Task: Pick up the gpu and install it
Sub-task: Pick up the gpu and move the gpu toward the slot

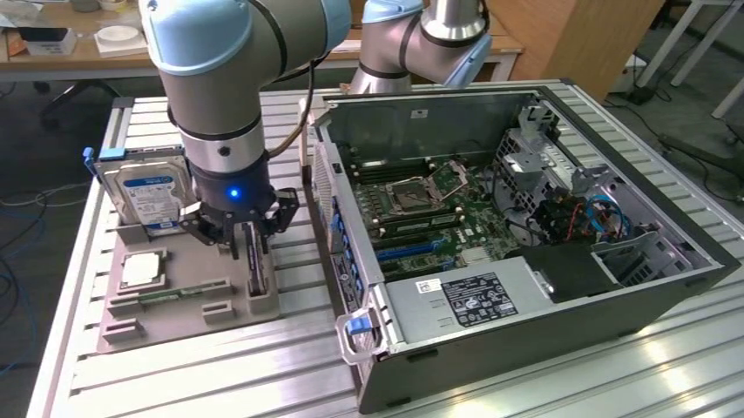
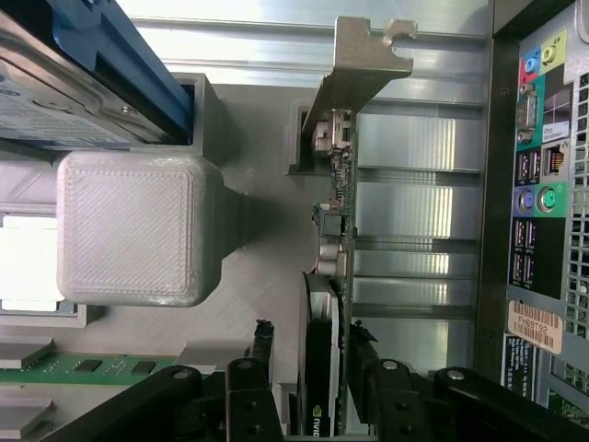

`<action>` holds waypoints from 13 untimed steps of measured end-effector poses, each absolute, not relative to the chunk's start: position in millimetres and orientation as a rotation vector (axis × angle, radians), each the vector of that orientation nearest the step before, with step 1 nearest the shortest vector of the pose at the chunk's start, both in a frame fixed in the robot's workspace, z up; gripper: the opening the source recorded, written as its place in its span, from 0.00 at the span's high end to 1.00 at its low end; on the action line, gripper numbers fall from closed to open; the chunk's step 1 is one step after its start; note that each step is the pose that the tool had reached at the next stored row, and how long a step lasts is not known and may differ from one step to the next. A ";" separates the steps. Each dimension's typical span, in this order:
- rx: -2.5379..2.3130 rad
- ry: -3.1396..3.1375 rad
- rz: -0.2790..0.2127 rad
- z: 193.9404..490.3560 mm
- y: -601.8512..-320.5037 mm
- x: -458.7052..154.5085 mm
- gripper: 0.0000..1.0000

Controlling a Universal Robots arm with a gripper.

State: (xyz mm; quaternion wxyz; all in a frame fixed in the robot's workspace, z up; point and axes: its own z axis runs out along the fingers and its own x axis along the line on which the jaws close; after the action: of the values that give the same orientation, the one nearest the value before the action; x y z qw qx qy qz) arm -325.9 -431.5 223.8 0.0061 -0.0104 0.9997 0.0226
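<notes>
The gpu stands edge-on in a slot of the grey holder tray, a thin dark card. In the wrist view the gpu runs straight into the gripper, its silver bracket at the far end. My gripper hangs right over the card, its dark fingers reaching down on both sides. In the wrist view the gripper straddles the card. One fingertip is almost against the board. The other fingertip stands a small gap off the black cooler side.
A silver hard drive with a blue-white label stands at the tray's back. A processor and a green memory stick lie beside the card. The open computer case, motherboard exposed, sits at the exterior view's right, its rear panel close by.
</notes>
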 end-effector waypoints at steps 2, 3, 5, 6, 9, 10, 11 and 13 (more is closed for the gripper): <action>-0.033 3.129 0.071 223.8 -431.5 -325.9 0.56; -0.033 3.129 0.071 223.8 -431.5 -325.9 0.56; -0.033 3.128 0.071 223.8 -431.5 -325.9 0.56; -0.032 3.129 0.071 223.8 -431.5 -325.9 0.56; -0.033 3.129 0.071 223.8 -431.5 -325.9 0.56; -0.033 3.129 0.071 223.8 -431.5 -325.9 0.56; -0.032 3.129 0.071 223.8 -431.5 -325.9 0.56; -0.033 3.129 0.071 223.8 -431.5 -325.9 0.56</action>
State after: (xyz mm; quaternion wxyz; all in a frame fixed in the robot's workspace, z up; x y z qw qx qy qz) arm -325.9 -431.5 223.8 0.0061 -0.0104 0.9997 0.0226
